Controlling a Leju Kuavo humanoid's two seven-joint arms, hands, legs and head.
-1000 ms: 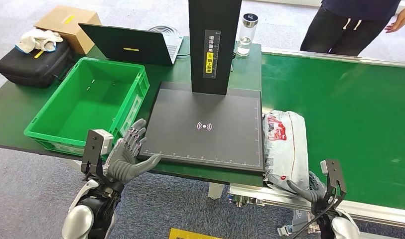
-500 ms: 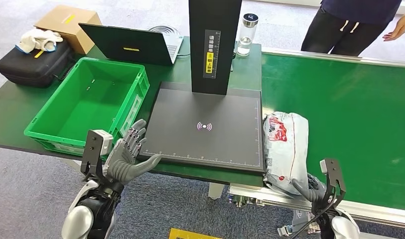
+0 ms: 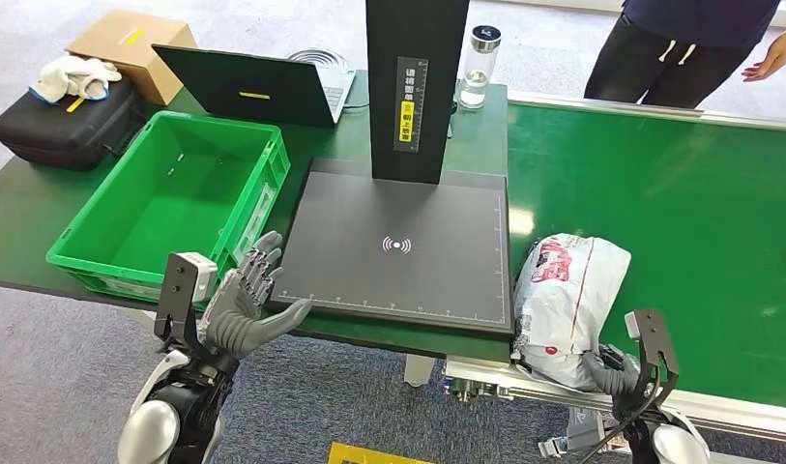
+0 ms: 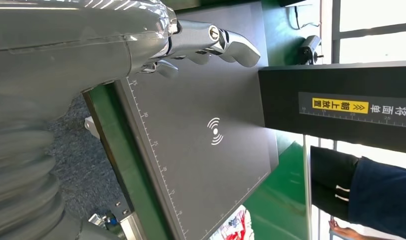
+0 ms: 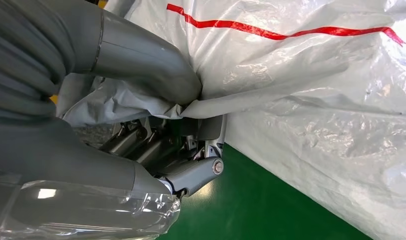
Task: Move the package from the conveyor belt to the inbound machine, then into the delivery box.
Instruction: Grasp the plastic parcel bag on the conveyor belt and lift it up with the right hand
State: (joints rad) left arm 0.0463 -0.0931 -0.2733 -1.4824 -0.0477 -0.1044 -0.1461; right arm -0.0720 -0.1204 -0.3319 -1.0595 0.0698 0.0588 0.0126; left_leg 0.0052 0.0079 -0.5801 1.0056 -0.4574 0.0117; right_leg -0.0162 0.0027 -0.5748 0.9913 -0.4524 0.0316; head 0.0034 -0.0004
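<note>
White crinkled plastic, the package (image 3: 566, 298) lies on the conveyor belt (image 3: 679, 213) just beside the scanner pad (image 3: 398, 246); soft, probably light and slippery. The right hand (image 3: 609, 369) pinches its near edge; the left hand (image 3: 242, 302) hangs spread, empty.

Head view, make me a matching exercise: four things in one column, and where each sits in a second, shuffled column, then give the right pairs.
Things:
1. package
2. green crate
3. water bottle
4. black case

Places:
A. far side of the table, right of the black scanner column
B. table's far left end, white gloves on top
C. conveyor belt edge, held by the right hand
D. left of the scanner pad

Pairs: 1-C, 2-D, 3-A, 4-B
</note>
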